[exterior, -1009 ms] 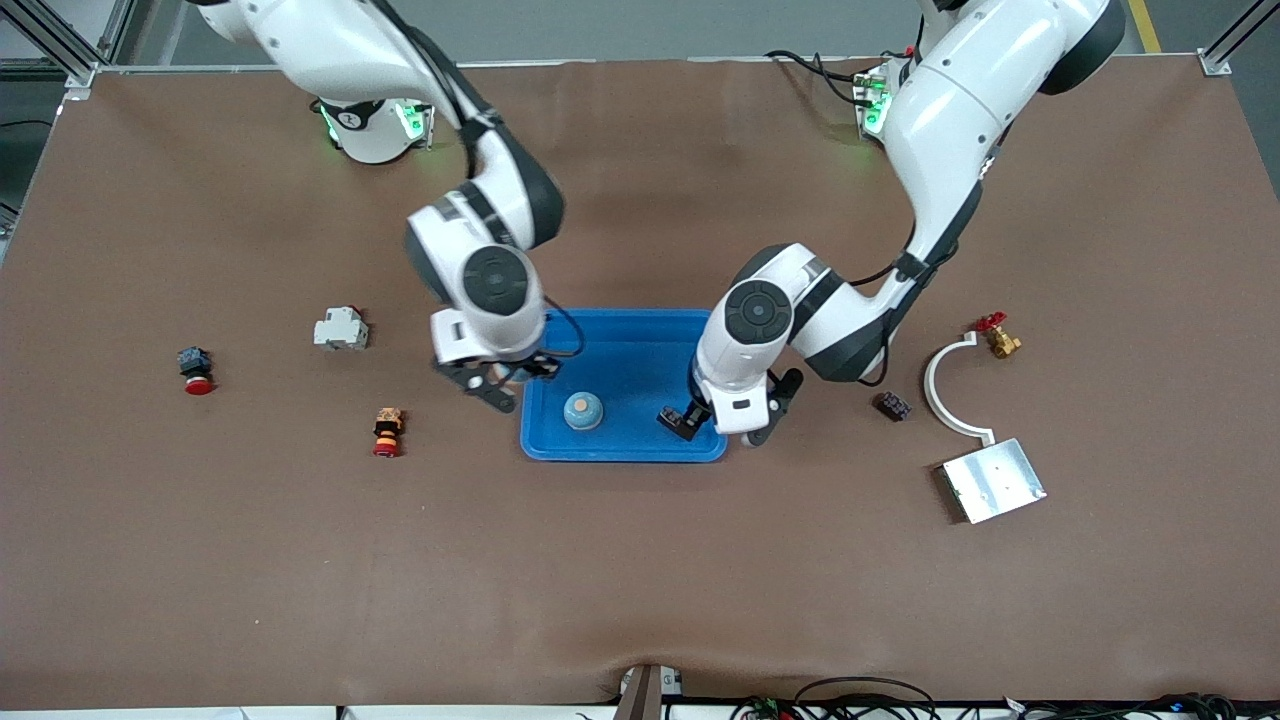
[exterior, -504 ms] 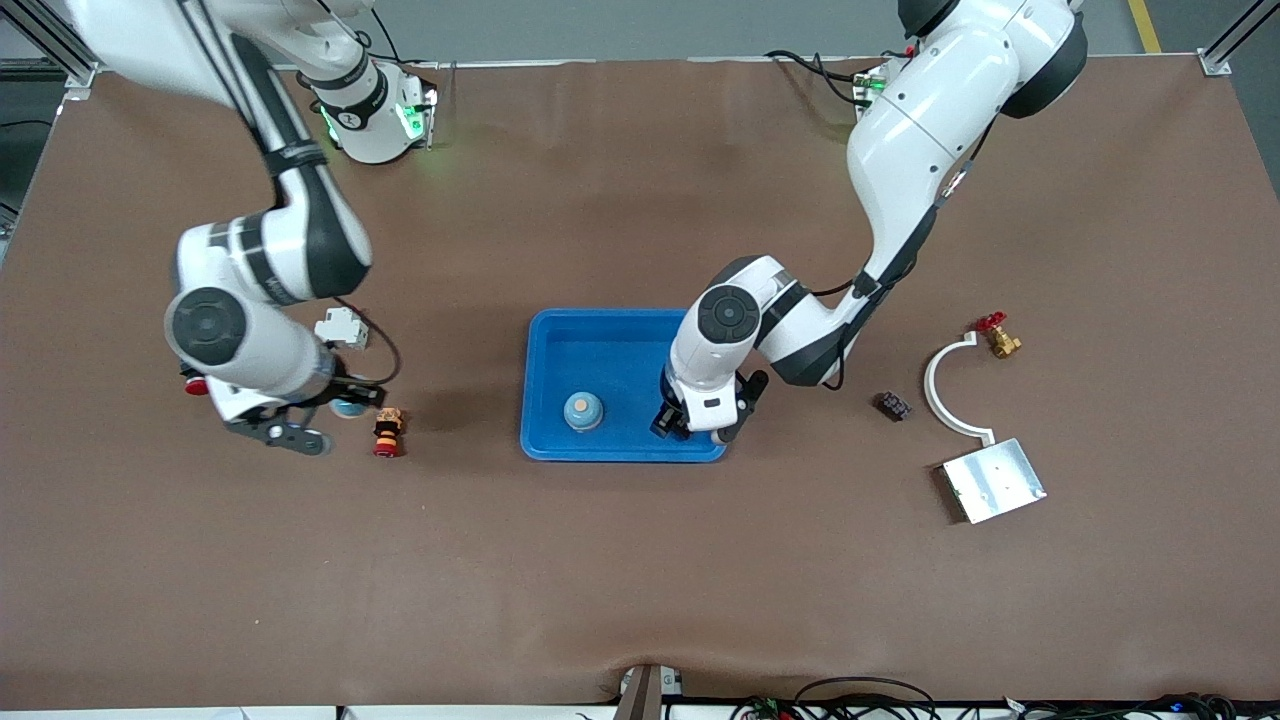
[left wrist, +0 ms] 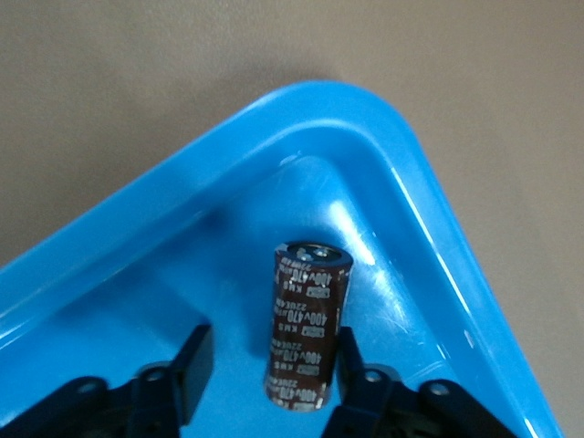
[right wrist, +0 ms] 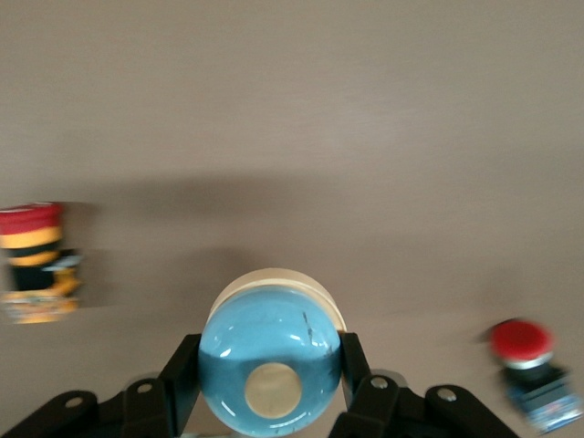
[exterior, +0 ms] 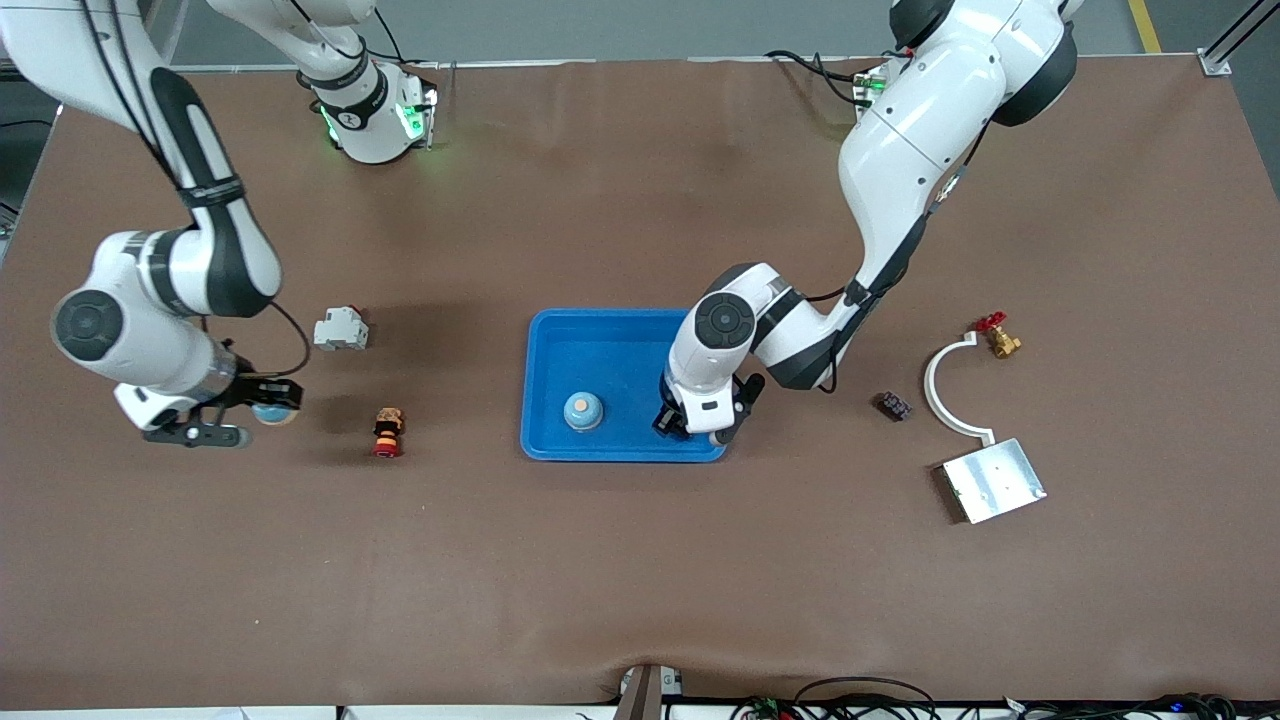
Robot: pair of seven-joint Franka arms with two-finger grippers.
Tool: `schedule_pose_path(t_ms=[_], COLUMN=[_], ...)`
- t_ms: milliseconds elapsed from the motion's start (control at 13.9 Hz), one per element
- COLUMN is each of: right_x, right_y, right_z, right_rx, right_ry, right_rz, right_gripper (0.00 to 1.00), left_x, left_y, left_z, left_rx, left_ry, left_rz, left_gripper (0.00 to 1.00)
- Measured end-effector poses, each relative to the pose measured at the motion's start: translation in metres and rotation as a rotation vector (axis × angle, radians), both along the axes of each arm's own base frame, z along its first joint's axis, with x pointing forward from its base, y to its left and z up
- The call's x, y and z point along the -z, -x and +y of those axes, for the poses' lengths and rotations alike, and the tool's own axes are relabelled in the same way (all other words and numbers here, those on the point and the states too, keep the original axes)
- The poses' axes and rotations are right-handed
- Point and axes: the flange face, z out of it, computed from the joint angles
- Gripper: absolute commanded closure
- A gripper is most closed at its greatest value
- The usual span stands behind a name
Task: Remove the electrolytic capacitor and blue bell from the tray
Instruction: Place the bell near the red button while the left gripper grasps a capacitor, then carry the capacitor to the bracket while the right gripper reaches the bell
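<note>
A dark brown capacitor (left wrist: 308, 333) with white print sits in the corner of the blue tray (left wrist: 310, 100) that is nearest the front camera, toward the left arm's end. My left gripper (left wrist: 272, 345) is down in that corner (exterior: 700, 425), open around the capacitor. One finger touches it and the other stands apart. My right gripper (right wrist: 269, 351) is shut on a blue bell (right wrist: 265, 338), low over the table toward the right arm's end (exterior: 268, 411). A second blue bell (exterior: 583, 410) rests in the tray (exterior: 600, 330).
A stacked orange and red switch (exterior: 387, 432) stands between the right gripper and the tray. A white breaker (exterior: 341, 329) lies farther back, and a red push button (right wrist: 529, 365) is close by. Toward the left arm's end lie a small dark part (exterior: 892, 405), a white curved bracket (exterior: 945, 385), a metal plate (exterior: 993, 480) and a brass valve (exterior: 998, 338).
The right arm has swung from the tray's edge toward its own end of the table, carrying the bell. The left gripper moved over the tray's corner and narrowed its fingers around the capacitor.
</note>
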Motion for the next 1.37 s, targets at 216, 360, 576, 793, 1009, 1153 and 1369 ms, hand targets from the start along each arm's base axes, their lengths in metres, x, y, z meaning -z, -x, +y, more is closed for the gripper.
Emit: schedule_pose_path(t_ms=[216, 360, 576, 793, 1009, 1153, 1369], right_x=[0.012, 0.026, 0.050, 0.068, 0.081, 0.089, 0.102], right_y=[0.002, 0.000, -0.006, -0.017, -0.027, -0.032, -0.035], right_z=[-0.042, -0.053, -0.062, -0.065, -0.072, -0.080, -0.087], right_rx=[-0.051, -0.076, -0.097, -0.115, -0.136, -0.151, -0.152], right_ry=[0.001, 0.007, 0.021, 0.029, 0.050, 0.073, 0.080], right_rz=[-0.041, -0.061, -0.071, -0.061, -0.054, -0.047, -0.041], right_gripper=[1.00, 1.00, 1.00, 1.00, 1.00, 1.00, 1.00], left_x=[-0.006, -0.015, -0.044, -0.095, -0.145, -0.166, -0.185], left_y=[-0.001, -0.005, -0.009, -0.016, -0.027, -0.037, -0.052], left_z=[-0.004, -0.007, -0.007, 0.005, 0.029, 0.054, 0.097], left_rx=[0.009, 0.009, 0.010, 0.035, 0.115, 0.174, 0.239], left_ry=[0.005, 0.013, -0.005, -0.069, -0.121, -0.163, -0.217], left_rz=[-0.018, -0.034, -0.047, -0.062, -0.089, -0.085, -0.051], left_gripper=[1.00, 1.00, 1.00, 1.00, 1.00, 1.00, 1.00])
